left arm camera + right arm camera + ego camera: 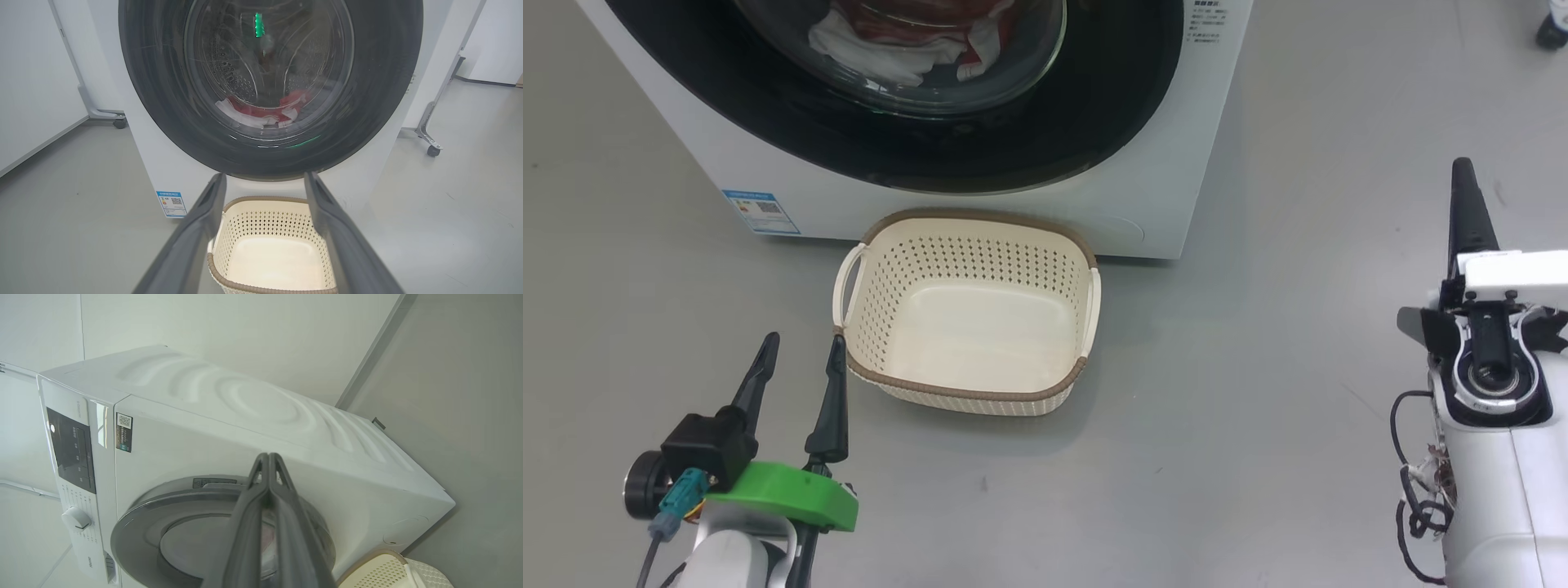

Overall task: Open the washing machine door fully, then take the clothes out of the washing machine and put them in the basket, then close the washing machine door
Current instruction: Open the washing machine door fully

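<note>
Laundry, the red and white clothes, lies inside the washing machine at twelve o'clock in the head view. It shows through the glass bowl of the washing machine door, whose black rim lies against the white front. The basket stands upright on the grey floor at the middle of that view, just below the door, its far rim near the machine's base and its cream bottom bare. A blue sticker sits at ten o'clock from it. The left gripper is at seven o'clock with its fingers spread apart and nothing between them. One fingertip is just beside the basket's near left corner, and whether they touch I cannot tell. The right gripper is at three o'clock, well apart from the basket, fingers pressed together on nothing. In its own wrist view the joined tips lie over the white front, just beyond the door's rim.
</note>
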Motion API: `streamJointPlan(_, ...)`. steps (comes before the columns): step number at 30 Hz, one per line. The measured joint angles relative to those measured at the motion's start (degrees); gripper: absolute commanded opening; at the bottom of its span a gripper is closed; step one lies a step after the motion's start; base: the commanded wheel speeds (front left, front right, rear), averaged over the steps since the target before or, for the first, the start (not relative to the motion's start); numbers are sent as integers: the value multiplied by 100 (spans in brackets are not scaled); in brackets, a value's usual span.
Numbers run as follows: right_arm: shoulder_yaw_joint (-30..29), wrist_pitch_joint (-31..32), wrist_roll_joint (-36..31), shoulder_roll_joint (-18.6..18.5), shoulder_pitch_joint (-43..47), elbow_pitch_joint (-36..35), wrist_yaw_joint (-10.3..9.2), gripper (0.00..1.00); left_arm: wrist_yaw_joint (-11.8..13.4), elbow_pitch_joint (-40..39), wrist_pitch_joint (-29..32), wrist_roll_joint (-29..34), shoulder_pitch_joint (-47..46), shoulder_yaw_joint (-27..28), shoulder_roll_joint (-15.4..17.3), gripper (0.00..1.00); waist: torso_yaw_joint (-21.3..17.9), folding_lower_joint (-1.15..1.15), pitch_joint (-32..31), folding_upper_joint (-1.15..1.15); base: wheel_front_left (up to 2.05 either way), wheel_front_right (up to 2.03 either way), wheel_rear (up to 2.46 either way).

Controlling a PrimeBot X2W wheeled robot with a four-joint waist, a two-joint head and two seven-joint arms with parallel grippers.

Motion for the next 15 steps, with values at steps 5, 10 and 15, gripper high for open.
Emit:
streamJointPlan(5,-115,364,521,-12,-459,80,-214,0,-2,-29,0,-1,-122,-59,-12,100,136,0,218,0,0,0,0)
streamJointPlan(10,-103,795,575,-47,-1133,99,-458,0,-19,-77,0,-29,-183,-104,-26,100,299,0,475,0,0,0,0)
streamJointPlan(15,-22,1053,548,-237,-1568,86,-687,0,-20,-243,0,-80,-370,-109,-32,100,395,0,664,0,0,0,0)
